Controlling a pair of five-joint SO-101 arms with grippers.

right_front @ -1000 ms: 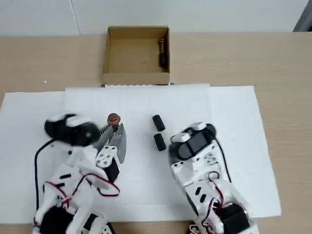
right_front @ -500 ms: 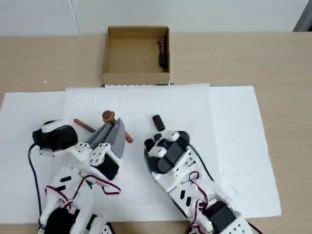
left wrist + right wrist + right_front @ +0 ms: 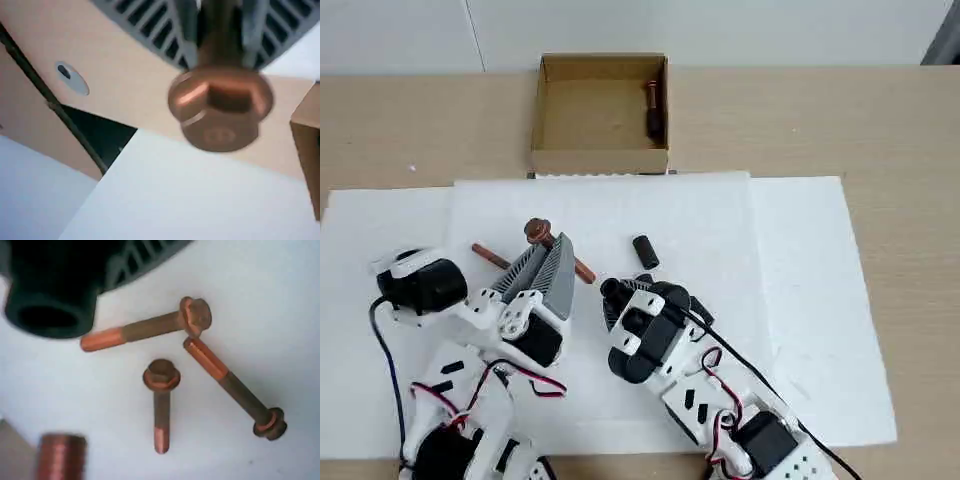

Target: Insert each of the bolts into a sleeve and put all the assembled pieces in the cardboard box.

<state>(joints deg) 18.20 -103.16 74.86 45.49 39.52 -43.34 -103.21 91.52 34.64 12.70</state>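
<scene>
Your left gripper point(image 3: 549, 250) is pinching a bolt point(image 3: 538, 232) by the shank. In the left wrist view its copper flanged head point(image 3: 220, 107) pokes out past the grey ribbed fingers point(image 3: 150, 25). Your right gripper point(image 3: 613, 292) is clamped on a black sleeve point(image 3: 47, 305), whose open bore faces the right wrist camera. The two grippers sit just beside each other over the middle of the white foam sheet point(image 3: 790, 250).

Watch the clutter under them. Three loose bolts point(image 3: 161, 400) lie on the foam close together, two of them nearly touching head to tip. From above, the left gripper's fingers cover most of that cluster, and you see just one shaft end sticking out on the left. A blurred threaded copper end shows at the edge of the right wrist view; you cannot tell which bolt it belongs to.

A loose sleeve point(image 3: 644, 252) lies on the foam just past the right gripper, between it and the cardboard box point(image 3: 535, 110). The box sits on the table point(image 3: 840, 120) at the foam's far edge, with one assembled piece point(image 3: 653, 112) against its right wall.
</scene>
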